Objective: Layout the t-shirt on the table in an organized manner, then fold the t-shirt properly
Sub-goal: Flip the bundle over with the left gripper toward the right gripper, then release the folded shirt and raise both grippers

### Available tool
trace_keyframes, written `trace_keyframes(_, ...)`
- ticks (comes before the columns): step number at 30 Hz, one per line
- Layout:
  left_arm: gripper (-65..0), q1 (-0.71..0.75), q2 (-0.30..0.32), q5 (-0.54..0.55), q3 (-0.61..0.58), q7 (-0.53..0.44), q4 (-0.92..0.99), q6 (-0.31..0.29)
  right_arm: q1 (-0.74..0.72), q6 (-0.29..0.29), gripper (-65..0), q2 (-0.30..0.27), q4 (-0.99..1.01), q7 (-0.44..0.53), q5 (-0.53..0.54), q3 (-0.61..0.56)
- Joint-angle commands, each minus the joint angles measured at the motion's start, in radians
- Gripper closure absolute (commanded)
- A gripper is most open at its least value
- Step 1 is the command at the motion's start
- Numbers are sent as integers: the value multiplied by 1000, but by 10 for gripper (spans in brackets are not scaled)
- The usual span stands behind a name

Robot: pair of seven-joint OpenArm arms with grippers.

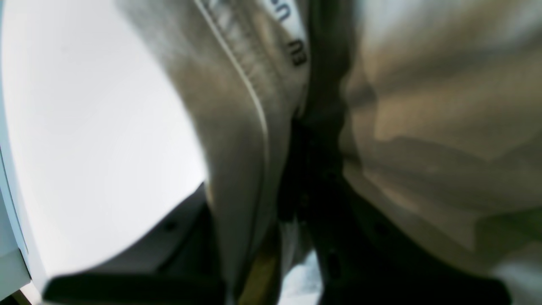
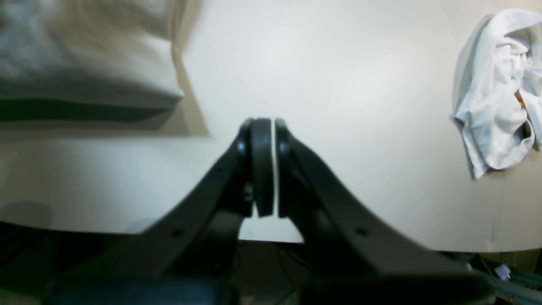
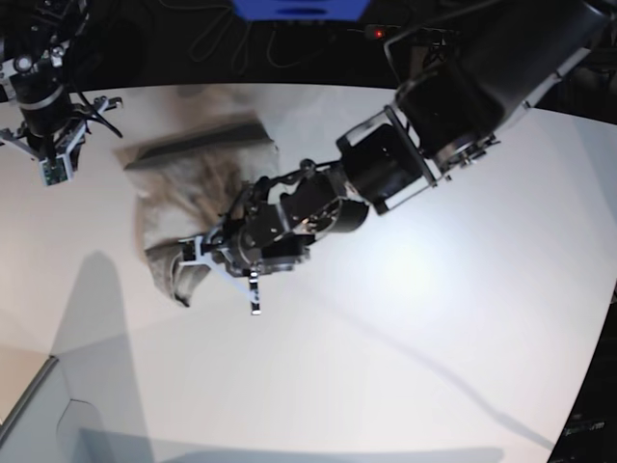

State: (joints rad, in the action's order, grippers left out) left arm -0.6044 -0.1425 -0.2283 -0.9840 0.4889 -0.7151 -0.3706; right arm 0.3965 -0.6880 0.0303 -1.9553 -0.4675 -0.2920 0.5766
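Gripping one t-shirt (image 3: 183, 193), left hand (image 3: 198, 253).

T-shirt (image 1: 423, 127) between dark fingers (image 1: 322, 140)

White cloth (image 2: 493, 97), crumpled, lies near table's edge in right wrist view, w/ a small orange bit showing in its folds. Blue object (image 3: 299, 9) sits beyond table's far edge, black cables nearby.

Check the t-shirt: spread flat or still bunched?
Mostly flat. The t-shirt lies partly folded on the table, with the left claw shut on its edge.
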Motion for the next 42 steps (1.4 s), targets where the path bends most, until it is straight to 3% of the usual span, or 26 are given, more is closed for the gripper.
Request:
trace_keyframes(1,-18,-28,-15,-4,3,-12,-15,6,-3,-10,0,-8,-19,19,6,1)
trace_keyframes(3,-81,-28,-15,-4,3,-12,-15,8,-15,-10,0,-8,-19,19,6,1)
trace_keyframes(7,-269,-27,-15,-4,4,-20,-24,20,-23,-10,0,16,-19,19,6,6)
trace_keyframes(8,-286,-27,-15,-4,4,-22,-25,20,-23,-10,0,16,-19,19,6,6)
trace_keyframes(18,-279,-25,-15,-155,30,-16,-88,20,-23,-10,0,18,-20,19,6,24)
trace_keyframes(23,-281,-5,-15,-165,173,-12,-206,14,-23,-10,0,20,-19,19,6,16)
trace_keyframes(29,-281,38,-9,-165,215,4,-317,14,-52,-10,0,16,-11,20,6,15)
trace_keyframes(33,-278,73,57,-161,227,141,-432,20,-121,-10,0,12,49,23,6,19)
trace_keyframes(35,-275,111,88,-164,288,213,-513,20,-179,-10,0,-10,110,23,6,21)
trace_keyframes(42,-248,308,156,-165,675,472,-874,12,-374,-10,0,-99,434,25,6,21)
